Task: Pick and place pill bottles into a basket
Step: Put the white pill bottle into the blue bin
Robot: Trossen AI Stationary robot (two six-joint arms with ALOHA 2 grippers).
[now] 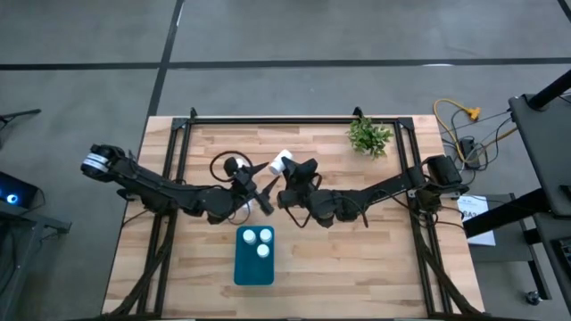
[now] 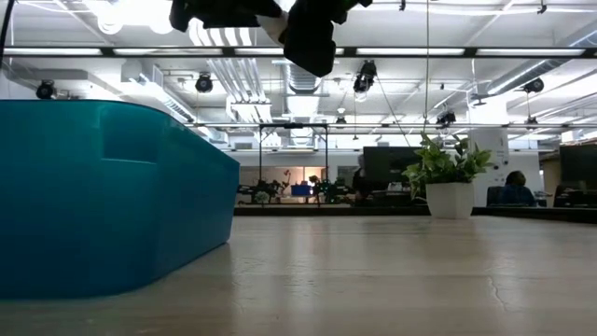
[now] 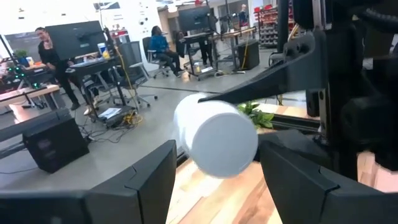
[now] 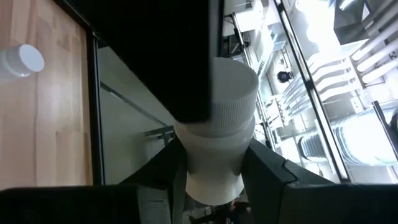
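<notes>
The right gripper (image 1: 287, 169) has its jaws closed on a pill bottle (image 1: 282, 162), gripping the body just below the ribbed cap – the right wrist view shows the cap (image 4: 233, 99) standing out past the fingers. The bottle is held aloft over the middle of the worktop (image 1: 375, 259), lying roughly level with its long axis pointing toward the left arm. The left gripper (image 1: 254, 192) faces it with jaws spread wide; in its wrist view the bottle's round end (image 3: 217, 137) sits between the two fingers (image 3: 137, 180) without touching either, so this looks like a hand-over about to be made.

The basket (image 1: 254, 267) lies on the near side of both grippers, just below them in the high view, with three bottles (image 1: 259, 241) already inside at its far end. Both arms reach inward from the worktop's sides, meeting at the centre. One more bottle (image 4: 18, 60) stands on the wood in the right wrist view. A small plant (image 1: 368, 136) sits at the far right corner – well clear of the work
</notes>
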